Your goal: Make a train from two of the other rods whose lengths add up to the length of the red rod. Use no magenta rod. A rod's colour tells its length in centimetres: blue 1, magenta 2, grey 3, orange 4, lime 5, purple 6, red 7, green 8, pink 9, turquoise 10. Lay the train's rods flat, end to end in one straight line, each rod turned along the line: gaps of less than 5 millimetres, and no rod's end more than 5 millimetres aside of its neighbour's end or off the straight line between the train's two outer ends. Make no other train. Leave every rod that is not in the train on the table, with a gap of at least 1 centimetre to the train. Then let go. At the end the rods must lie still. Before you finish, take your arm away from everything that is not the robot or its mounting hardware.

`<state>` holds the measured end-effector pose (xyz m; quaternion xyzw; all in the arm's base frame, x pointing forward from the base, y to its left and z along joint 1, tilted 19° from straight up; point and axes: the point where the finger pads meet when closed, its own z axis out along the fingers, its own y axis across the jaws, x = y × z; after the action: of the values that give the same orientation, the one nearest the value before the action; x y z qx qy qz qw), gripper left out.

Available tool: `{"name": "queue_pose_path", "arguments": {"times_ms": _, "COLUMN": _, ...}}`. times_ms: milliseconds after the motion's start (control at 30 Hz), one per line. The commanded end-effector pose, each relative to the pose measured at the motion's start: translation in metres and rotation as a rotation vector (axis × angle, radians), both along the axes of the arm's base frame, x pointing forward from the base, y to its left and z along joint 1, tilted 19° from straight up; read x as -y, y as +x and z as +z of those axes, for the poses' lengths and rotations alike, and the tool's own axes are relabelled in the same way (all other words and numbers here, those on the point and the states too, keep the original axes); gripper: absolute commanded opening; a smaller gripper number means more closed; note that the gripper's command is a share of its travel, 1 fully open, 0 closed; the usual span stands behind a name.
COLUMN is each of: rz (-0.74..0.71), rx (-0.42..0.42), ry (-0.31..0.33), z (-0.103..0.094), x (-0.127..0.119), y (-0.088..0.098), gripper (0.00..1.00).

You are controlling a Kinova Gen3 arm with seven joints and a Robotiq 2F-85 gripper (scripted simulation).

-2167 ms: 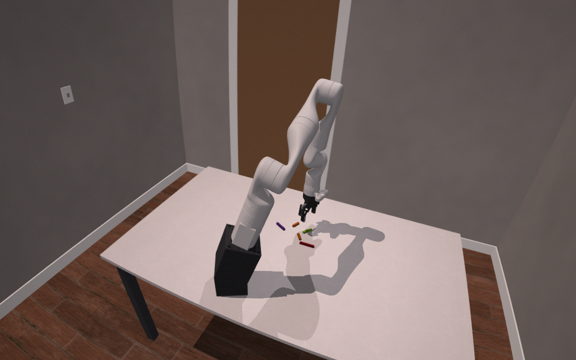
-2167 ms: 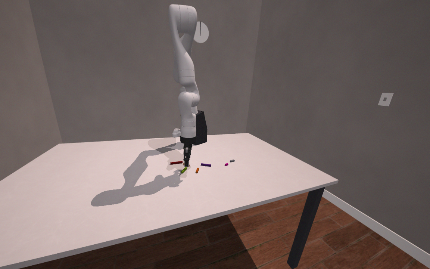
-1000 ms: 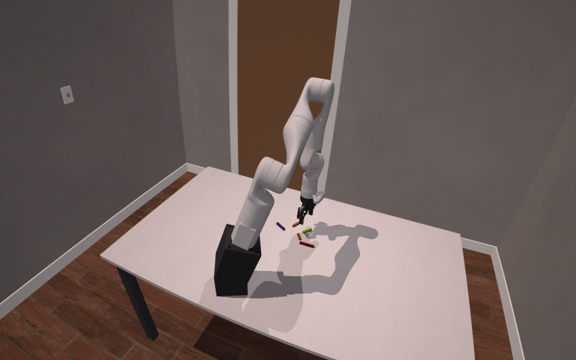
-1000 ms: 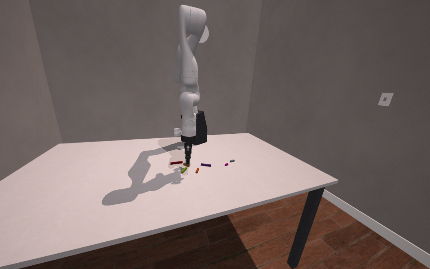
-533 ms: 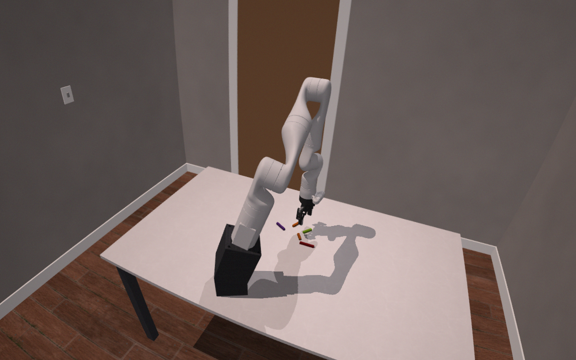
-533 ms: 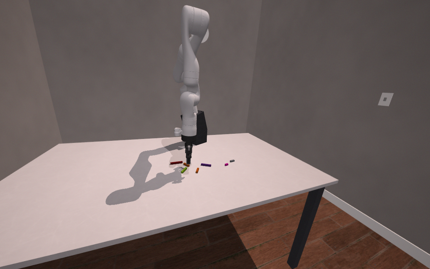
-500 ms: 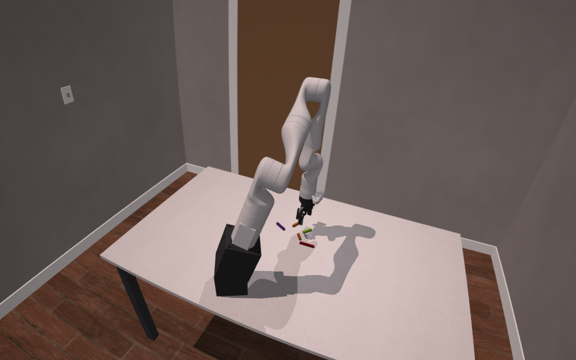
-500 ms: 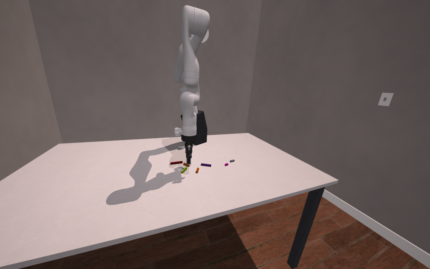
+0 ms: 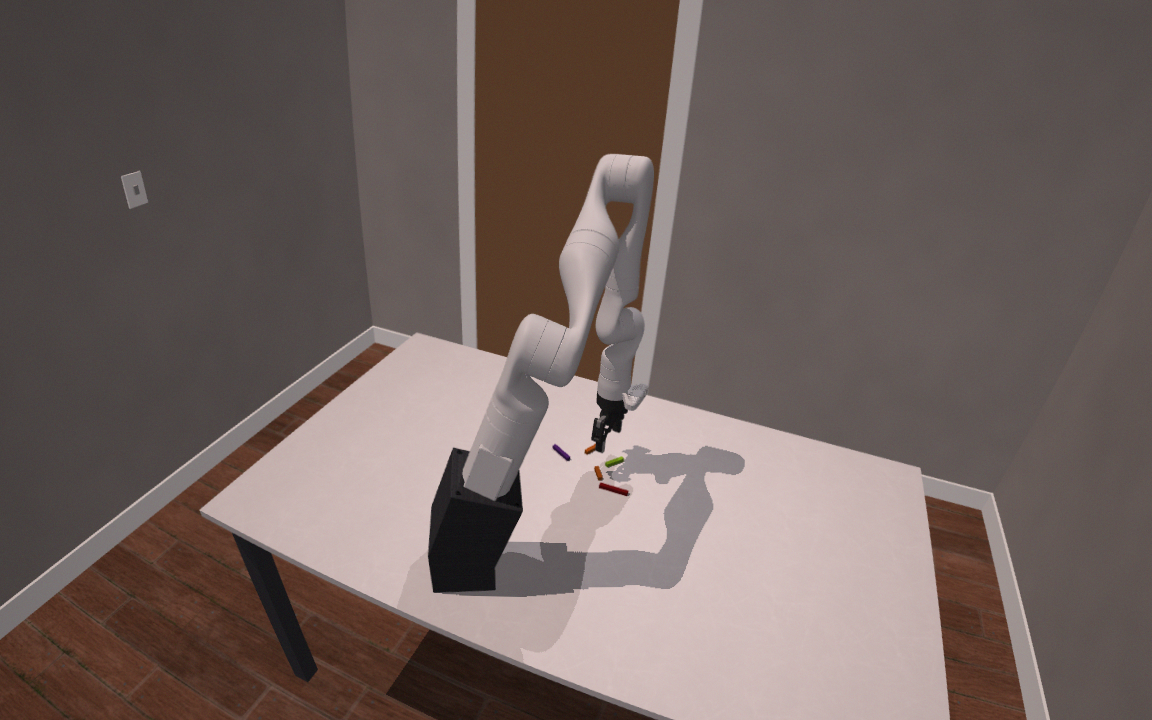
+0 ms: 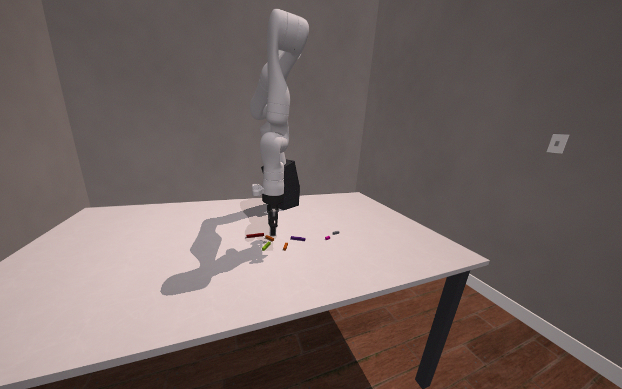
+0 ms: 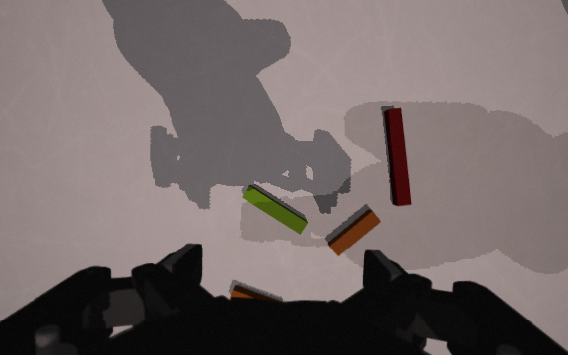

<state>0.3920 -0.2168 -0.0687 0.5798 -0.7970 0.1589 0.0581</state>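
The red rod (image 11: 396, 156) lies flat on the white table and also shows in the top view (image 9: 613, 488). A lime rod (image 11: 274, 209) and an orange rod (image 11: 352, 237) lie beside it, apart from each other. A second orange rod (image 11: 254, 292) lies just below my gripper (image 11: 282, 265), half hidden by the gripper body. The gripper is open and empty, a little above the table (image 9: 607, 439). A purple rod (image 10: 297, 238), a magenta rod (image 10: 327, 237) and a grey rod (image 10: 335, 232) lie further off. No rods touch.
The arm's black base block (image 9: 473, 528) stands near the table's edge. The arm's shadow falls across the rods. A brown door (image 9: 576, 170) is behind the table.
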Motion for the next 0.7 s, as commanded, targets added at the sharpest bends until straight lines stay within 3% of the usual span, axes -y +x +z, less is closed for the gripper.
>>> {"name": "queue_pose_path", "arguments": {"times_ms": 0, "rz": 0.006, "rx": -0.001, "ry": 0.0, "z": 0.0, "x": -0.002, "y": 0.0, "gripper": 1.0}}
{"name": "queue_pose_path", "arguments": {"times_ms": 667, "rz": 0.055, "rx": -0.012, "ry": -0.002, "z": -0.002, "x": -0.009, "y": -0.011, "gripper": 1.0}}
